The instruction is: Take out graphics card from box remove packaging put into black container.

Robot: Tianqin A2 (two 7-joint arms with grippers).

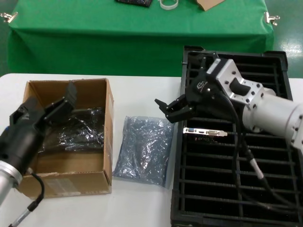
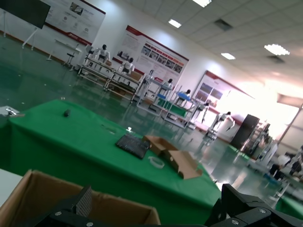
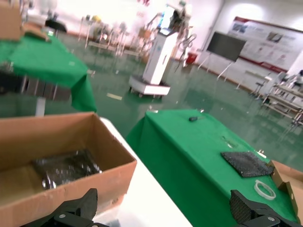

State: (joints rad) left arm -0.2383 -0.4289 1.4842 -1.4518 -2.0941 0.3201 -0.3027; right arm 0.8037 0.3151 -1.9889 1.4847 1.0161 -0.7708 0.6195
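Note:
The brown cardboard box (image 1: 106,137) stands at the left of the white table, with a dark shiny bagged bundle (image 1: 80,127) inside; it also shows in the right wrist view (image 3: 66,163). My left gripper (image 1: 49,104) is open and empty over the box's near left part. The crinkly grey-blue bag (image 1: 144,149) lies flat between the box and the black container (image 1: 208,189). The graphics card (image 1: 205,132) stands in a slot of the container, its silver bracket with the blue port showing. My right gripper (image 1: 173,109) is open and empty, just left of and above the card.
A green-covered table (image 1: 137,42) stands behind, with a dark pad (image 1: 134,2), a white ring (image 1: 169,4) and a cardboard piece (image 1: 208,4) on it. Black cables hang from my right arm over the container.

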